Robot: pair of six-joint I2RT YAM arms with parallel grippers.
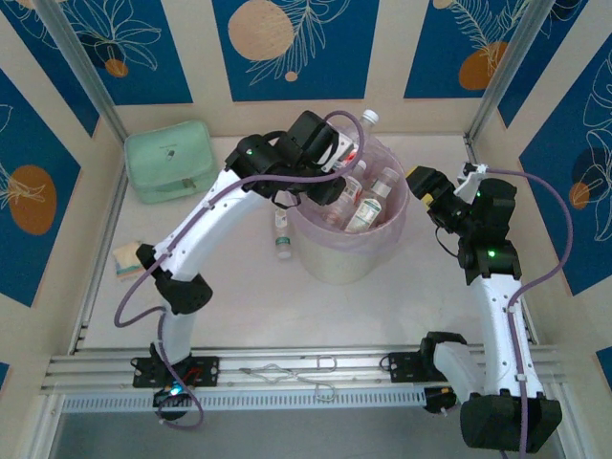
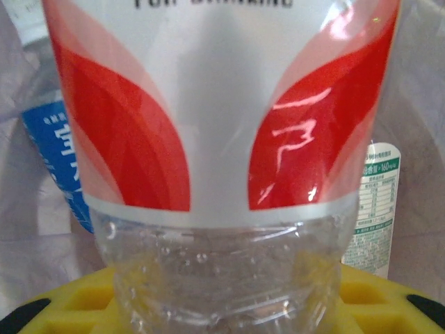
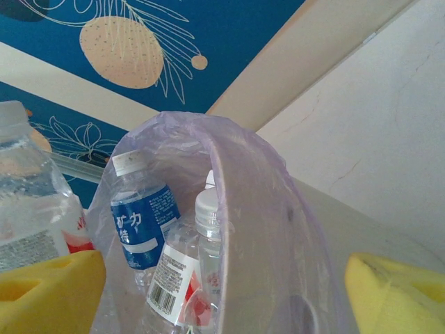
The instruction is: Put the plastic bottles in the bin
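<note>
The bin (image 1: 337, 256), white and lined with a pink bag, stands mid-table with several plastic bottles (image 1: 365, 203) upright in it. My left gripper (image 1: 335, 163) hangs over its far rim, shut on a red-and-white labelled bottle (image 2: 222, 118) whose white cap (image 1: 369, 118) points away. Yellow pads (image 2: 69, 303) flank that bottle's clear base. Another bottle (image 1: 282, 229) lies on the table against the bin's left side. My right gripper (image 1: 423, 184) is open astride the bin's right rim (image 3: 243, 229). A blue-labelled bottle (image 3: 142, 223) and a barcode-labelled one (image 3: 177, 285) are visible inside.
A mint-green zip pouch (image 1: 170, 158) sits at the back left. A small packet (image 1: 126, 258) lies near the left wall. Patterned walls close in the table on three sides.
</note>
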